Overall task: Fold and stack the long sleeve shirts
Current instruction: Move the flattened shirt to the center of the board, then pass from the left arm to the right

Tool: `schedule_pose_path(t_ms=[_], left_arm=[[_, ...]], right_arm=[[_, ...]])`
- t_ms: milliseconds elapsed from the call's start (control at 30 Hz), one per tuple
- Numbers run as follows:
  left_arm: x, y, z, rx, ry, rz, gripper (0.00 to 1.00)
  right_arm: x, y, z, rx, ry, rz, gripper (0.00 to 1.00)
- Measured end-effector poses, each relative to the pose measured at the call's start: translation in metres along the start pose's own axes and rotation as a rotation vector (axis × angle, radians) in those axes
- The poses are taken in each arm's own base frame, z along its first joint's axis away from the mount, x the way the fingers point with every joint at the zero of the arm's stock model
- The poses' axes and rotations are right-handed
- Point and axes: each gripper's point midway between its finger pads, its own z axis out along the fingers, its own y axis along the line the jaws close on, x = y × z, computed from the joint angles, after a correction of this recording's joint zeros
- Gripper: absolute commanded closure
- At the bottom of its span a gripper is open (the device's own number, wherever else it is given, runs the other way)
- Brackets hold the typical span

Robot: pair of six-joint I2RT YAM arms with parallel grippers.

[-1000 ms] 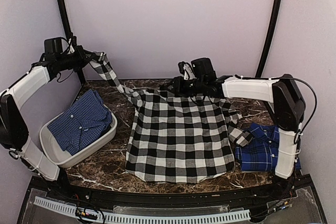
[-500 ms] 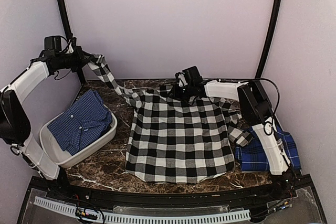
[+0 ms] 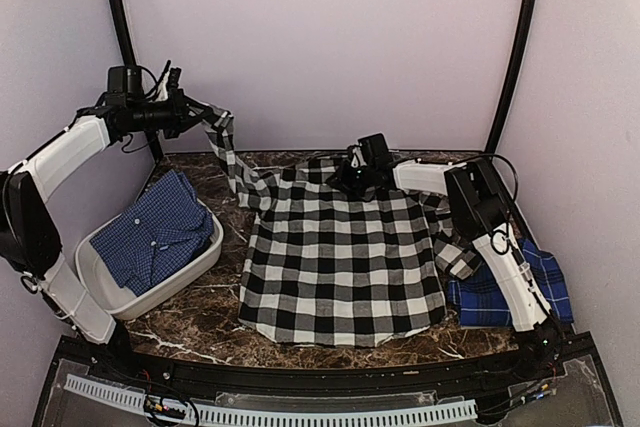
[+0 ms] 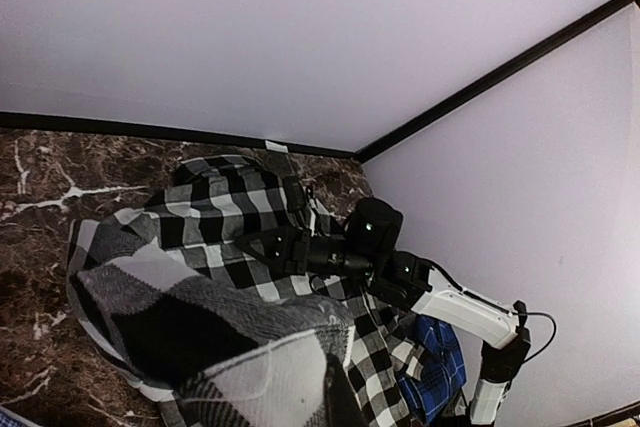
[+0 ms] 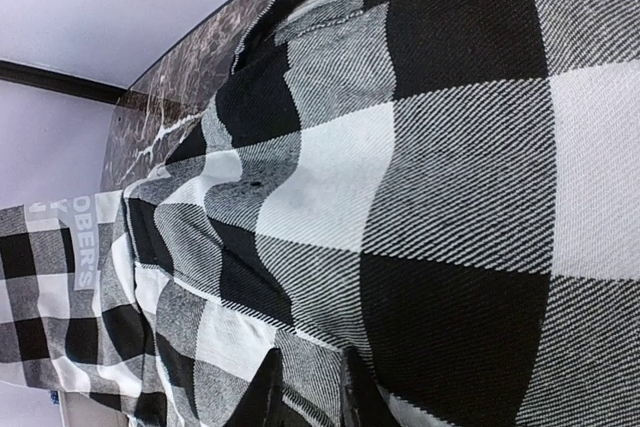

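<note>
The black-and-white checked long sleeve shirt [image 3: 340, 257] lies spread flat on the marble table. My left gripper [image 3: 197, 110] is raised at the back left, shut on the shirt's sleeve [image 4: 200, 337], which hangs from it down to the table. My right gripper [image 3: 347, 175] sits low at the collar end. Its fingers [image 5: 268, 387] pinch a ridge of checked cloth [image 5: 400, 197]. White lettering [image 5: 85, 247] shows on the fabric. A blue plaid shirt [image 3: 495, 292] lies at the right, partly under my right arm.
A white tub [image 3: 100, 292] at the left holds another blue checked shirt [image 3: 155, 237]. Black frame posts [image 3: 125, 37] rise at both back corners against the walls. Bare marble [image 3: 200, 327] shows in front of the tub.
My left gripper has carried the sleeve rightwards. My right gripper has come down onto the collar end and closed onto the cloth.
</note>
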Motion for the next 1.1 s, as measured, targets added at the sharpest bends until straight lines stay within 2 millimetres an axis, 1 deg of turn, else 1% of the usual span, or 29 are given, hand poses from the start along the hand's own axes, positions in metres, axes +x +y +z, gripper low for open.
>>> schedule_pose_path(t_ms=[100,167,267,367,400,500,533,633,767,800,867,933,1000,1033,1100], left_arm=[[0.020,-0.022,0.016,0.055,0.061,0.023,1.00],[0.030,-0.032,0.023,0.083,0.089,0.032,1.00],[0.044,-0.042,0.033,0.117,0.126,0.040,1.00],[0.058,-0.048,0.047,0.143,0.165,0.042,1.00],[0.062,-0.049,0.051,0.150,0.177,0.042,1.00],[0.083,-0.057,0.068,0.178,0.233,0.044,1.00],[0.090,-0.059,0.073,0.185,0.253,0.043,1.00],[0.111,-0.069,0.086,0.209,0.304,0.047,1.00],[0.144,-0.082,0.105,0.242,0.374,0.059,1.00],[0.149,-0.081,0.111,0.242,0.385,0.058,1.00],[0.166,-0.085,0.121,0.250,0.418,0.060,1.00],[0.183,-0.083,0.135,0.250,0.447,0.050,1.00],[0.197,-0.078,0.148,0.246,0.476,0.031,1.00],[0.205,-0.074,0.154,0.241,0.492,0.016,1.00],[0.218,-0.066,0.164,0.227,0.520,-0.009,1.00]], right_arm=[[-0.008,-0.006,-0.003,-0.011,-0.011,0.041,0.81],[-0.012,-0.007,-0.005,-0.022,-0.012,0.058,0.80],[-0.014,-0.007,-0.007,-0.040,-0.004,0.073,0.77],[-0.012,-0.002,-0.008,-0.068,0.011,0.072,0.74],[-0.011,0.001,-0.008,-0.077,0.016,0.070,0.72],[-0.008,0.014,-0.019,-0.092,0.026,0.056,0.66],[-0.008,0.020,-0.025,-0.098,0.025,0.051,0.64],[-0.015,0.048,-0.055,-0.122,0.006,0.014,0.56],[-0.030,0.089,-0.107,-0.155,-0.067,-0.059,0.49],[-0.032,0.098,-0.122,-0.161,-0.086,-0.078,0.48],[-0.031,0.112,-0.151,-0.171,-0.121,-0.113,0.43],[-0.024,0.117,-0.172,-0.171,-0.146,-0.145,0.39],[-0.011,0.117,-0.188,-0.162,-0.158,-0.174,0.34],[-0.001,0.115,-0.193,-0.152,-0.157,-0.193,0.32],[0.020,0.111,-0.197,-0.130,-0.146,-0.235,0.30]])
